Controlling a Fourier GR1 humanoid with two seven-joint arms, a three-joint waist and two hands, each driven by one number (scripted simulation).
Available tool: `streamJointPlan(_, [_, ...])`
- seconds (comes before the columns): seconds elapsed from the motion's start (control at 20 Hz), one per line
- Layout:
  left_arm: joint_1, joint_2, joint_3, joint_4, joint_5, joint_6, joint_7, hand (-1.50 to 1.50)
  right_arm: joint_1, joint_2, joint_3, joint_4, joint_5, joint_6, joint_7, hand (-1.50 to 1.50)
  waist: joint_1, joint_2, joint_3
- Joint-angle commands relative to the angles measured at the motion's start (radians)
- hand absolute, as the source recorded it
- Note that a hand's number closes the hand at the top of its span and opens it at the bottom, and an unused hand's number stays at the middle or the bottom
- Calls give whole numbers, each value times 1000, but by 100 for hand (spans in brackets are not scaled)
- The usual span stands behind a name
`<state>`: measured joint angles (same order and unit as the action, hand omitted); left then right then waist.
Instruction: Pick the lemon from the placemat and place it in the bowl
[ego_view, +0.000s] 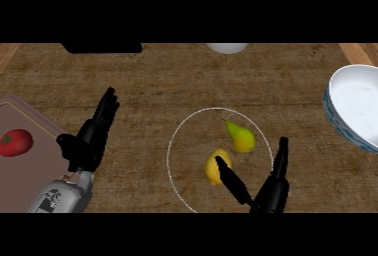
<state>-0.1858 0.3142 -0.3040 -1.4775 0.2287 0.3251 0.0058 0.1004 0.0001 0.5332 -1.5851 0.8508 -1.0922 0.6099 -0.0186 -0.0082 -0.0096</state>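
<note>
While the lemon (218, 166) is lying on the round placemat (175, 150) beside a green pear (241, 138), the right hand (267, 192) is spreading its thumb and fingers apart, the thumb tip touching the lemon. To the right, the white bowl (353, 111) is sitting well apart. At the left, the left hand (90, 140) is resting open beside a tomato (15, 142) on a board (29, 170).
</note>
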Motion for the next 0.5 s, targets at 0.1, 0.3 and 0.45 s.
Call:
streamJointPlan(0.1, [10,13,-4,-21,-1,-17,14,0,1,0,17,-59,145,207,333,-150,12,5,2])
streamJointPlan(0.3, [10,-5,-3,-39,-5,-4,16,0,-33,0,73,-164,268,329,601,-150,13,3,4])
streamJointPlan(0.45, [21,29,21,-80,14,-31,47,0,-86,0,132,-176,358,397,773,-150,25,3,7])
